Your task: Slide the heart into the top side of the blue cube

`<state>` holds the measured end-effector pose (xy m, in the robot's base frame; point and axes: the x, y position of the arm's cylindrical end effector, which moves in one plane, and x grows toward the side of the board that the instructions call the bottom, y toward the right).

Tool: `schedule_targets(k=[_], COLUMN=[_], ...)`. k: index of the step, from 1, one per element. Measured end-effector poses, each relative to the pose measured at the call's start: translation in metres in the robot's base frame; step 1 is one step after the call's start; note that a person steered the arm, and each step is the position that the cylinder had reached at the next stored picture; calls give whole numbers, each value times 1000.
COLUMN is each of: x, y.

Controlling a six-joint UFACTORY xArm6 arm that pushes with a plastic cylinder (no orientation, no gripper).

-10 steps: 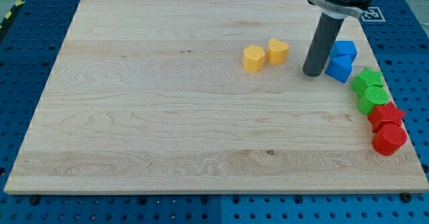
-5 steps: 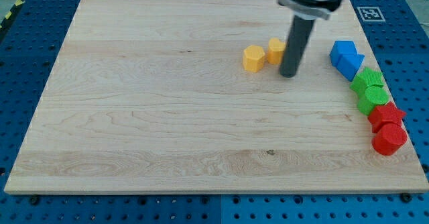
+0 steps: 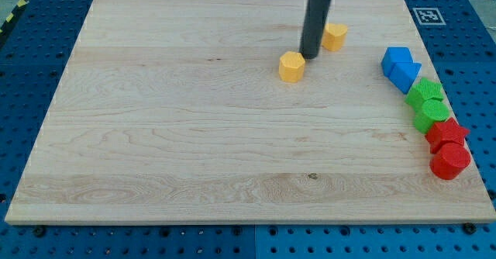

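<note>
The yellow heart (image 3: 335,36) lies near the board's top, right of centre. My tip (image 3: 310,55) is just left of and below the heart, between it and a yellow hexagon block (image 3: 292,66); I cannot tell whether it touches either. Two blue blocks sit touching near the right edge: the upper one (image 3: 396,58) looks like the cube, and the lower one (image 3: 406,75) has an unclear shape. The heart is up and to the left of the blue blocks, with a gap between them.
Below the blue blocks, along the right edge of the wooden board (image 3: 155,135), stand two green blocks (image 3: 427,104) and two red blocks (image 3: 448,146) in a row. A marker tag (image 3: 428,15) sits off the board's top right corner.
My tip moved from beside the blue blocks leftward and up, ending between the two yellow blocks. The heart has shifted up and to the right. The hexagon block has barely moved.
</note>
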<state>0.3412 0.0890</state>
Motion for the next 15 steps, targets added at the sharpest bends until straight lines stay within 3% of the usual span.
schedule_targets(k=[1,3,5,6,7,10,13,15], x=[-20,-28,-81,-108,-103,-38,-54,-20], y=[18,110,90,134,160,158,135,137])
